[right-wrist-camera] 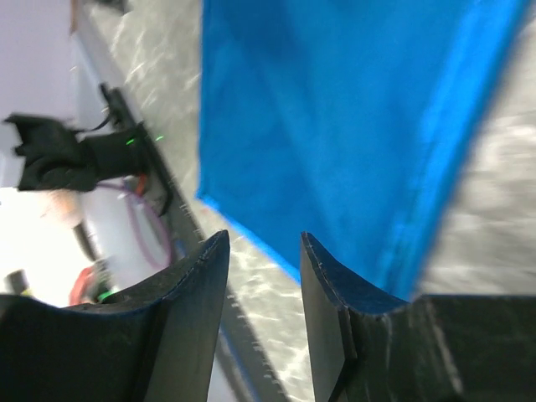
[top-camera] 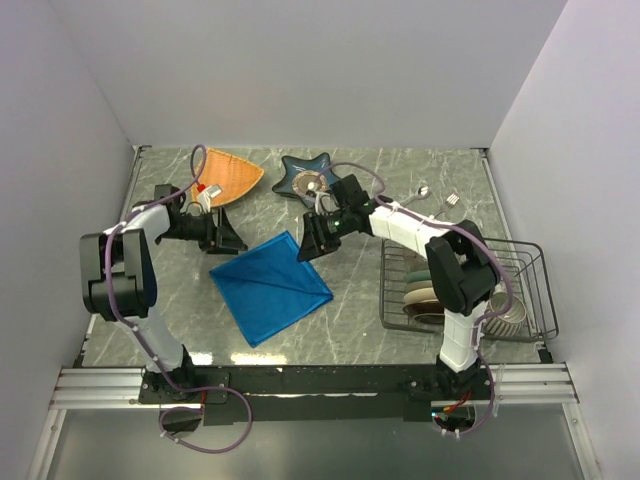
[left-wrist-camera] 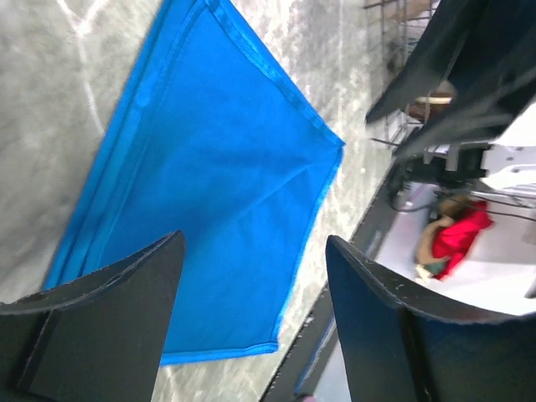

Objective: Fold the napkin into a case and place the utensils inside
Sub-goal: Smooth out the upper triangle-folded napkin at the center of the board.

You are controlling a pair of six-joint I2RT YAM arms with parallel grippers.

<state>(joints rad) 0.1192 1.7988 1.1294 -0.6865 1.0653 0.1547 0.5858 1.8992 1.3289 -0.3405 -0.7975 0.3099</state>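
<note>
1. The napkin [top-camera: 270, 288] lay flat, diamond-wise, at the centre of the top view.
2. The right gripper [top-camera: 308, 248], jaws narrowly parted and empty, hovered at its upper corner, the nearer claw.
3. The left gripper [top-camera: 228, 243], wide and empty, sat just beyond its upper-left edge.

Grey-green marbled table [top-camera: 350, 330], walls on three sides. Blue napkin [top-camera: 270, 287] lay flat near the middle, turned corner-on like a diamond, with a crease running across it (stacked hems showed along one edge in the left wrist view). Orange triangular dish [top-camera: 235, 172] sat at back left, and the dark star-shaped dish [top-camera: 293, 172] was to its right, not touching it. Spoon [top-camera: 421, 192] and fork [top-camera: 452, 199] lay near each other at back right, apart. Wire rack [top-camera: 530, 262] stood along the right edge, toward the front.
</note>
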